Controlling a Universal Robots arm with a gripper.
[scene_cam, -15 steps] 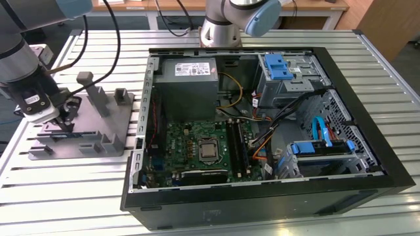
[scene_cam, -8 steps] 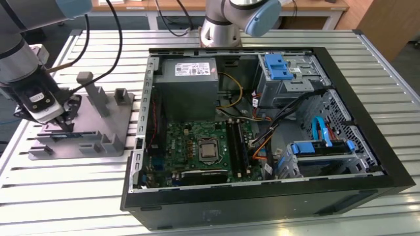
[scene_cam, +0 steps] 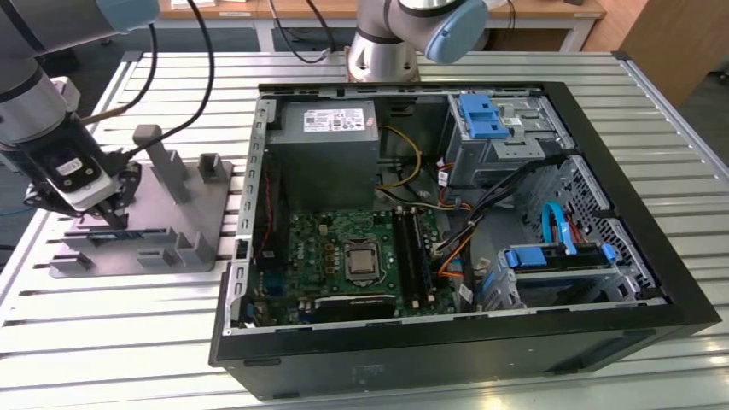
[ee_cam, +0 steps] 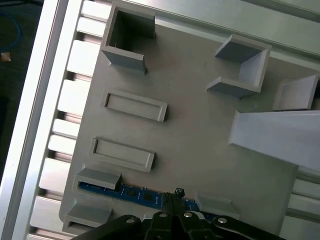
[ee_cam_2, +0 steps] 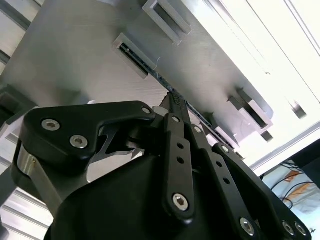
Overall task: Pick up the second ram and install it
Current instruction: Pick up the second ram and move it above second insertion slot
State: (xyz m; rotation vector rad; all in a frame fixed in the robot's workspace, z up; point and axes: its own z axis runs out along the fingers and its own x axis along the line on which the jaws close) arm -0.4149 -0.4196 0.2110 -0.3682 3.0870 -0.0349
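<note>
Work area, evenly lit.
Slatted metal table (scene_cam: pixel 661 171) in front; wooden desk (scene_cam: pixel 535 10) on white legs behind; wooden cabinet (scene_cam: pixel 678 43) at the exterior view's right.

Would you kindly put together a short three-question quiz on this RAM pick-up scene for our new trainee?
1. Multiple choice: the second ram currently sits in
A. the grey holder plate
B. a motherboard slot
C. the bare slatted table

2. Fill in the blank: the gripper has its fingers shut near the ____.

3. True or false: the gripper is positioned over the open computer case.

Key: 1 A; 2 second ram; 3 false.
</note>
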